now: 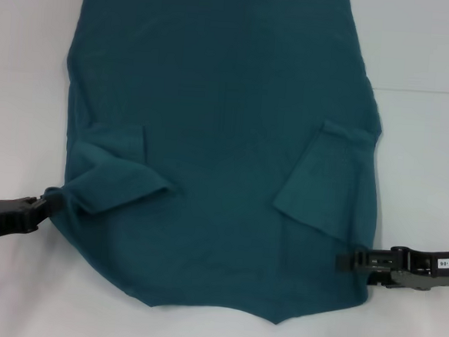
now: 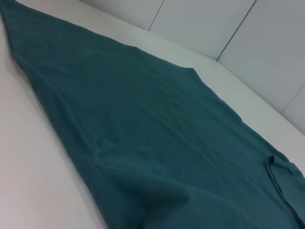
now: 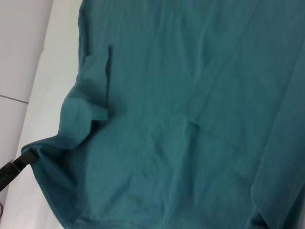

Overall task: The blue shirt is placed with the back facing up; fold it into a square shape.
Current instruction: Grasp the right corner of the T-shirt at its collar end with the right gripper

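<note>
I see the blue shirt point(image 1: 227, 138) lying spread on the white surface point(image 1: 424, 175), and it covers most of the middle of the head view. Both short sleeves are folded inward on top of the body cloth, one on my left point(image 1: 113, 168) and one on my right point(image 1: 324, 179). The left gripper point(image 1: 46, 201) is at the left edge of the shirt, near the folded sleeve, and it is pinching the cloth there; the fabric is gathered in small wrinkles at this point. The right gripper point(image 1: 350, 261) is low at the right edge of the shirt, and its tips touch the cloth, but I cannot tell if they are pressed together on it. In the right wrist view I see the left gripper point(image 3: 14, 168) farther off, at the shirt edge
</note>
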